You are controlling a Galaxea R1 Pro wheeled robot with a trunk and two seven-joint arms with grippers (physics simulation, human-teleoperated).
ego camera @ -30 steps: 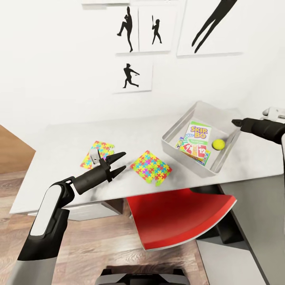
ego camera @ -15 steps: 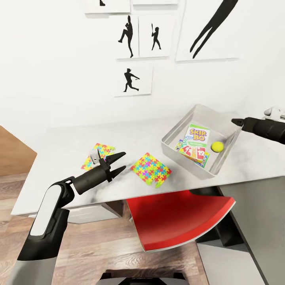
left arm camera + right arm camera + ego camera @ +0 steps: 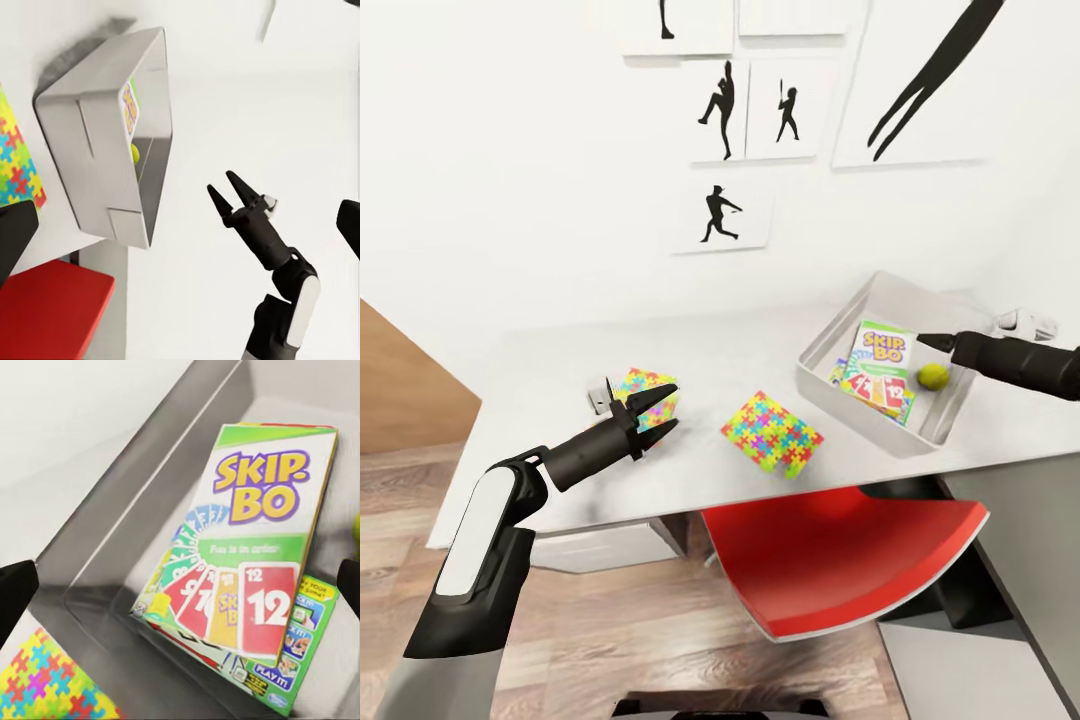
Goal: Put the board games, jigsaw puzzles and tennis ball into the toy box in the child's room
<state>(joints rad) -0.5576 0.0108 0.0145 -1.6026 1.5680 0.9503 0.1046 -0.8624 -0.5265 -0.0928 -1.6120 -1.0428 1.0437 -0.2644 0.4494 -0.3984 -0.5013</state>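
Head view: the left gripper (image 3: 657,408), jaws spread and empty, hovers over one jigsaw puzzle (image 3: 643,390); the other puzzle (image 3: 771,434) lies just beyond. The right gripper (image 3: 924,341) (jaw state unclear) hangs over the toy box (image 3: 828,343), beside the Skip-Bo game (image 3: 882,350) and tennis ball (image 3: 932,376).
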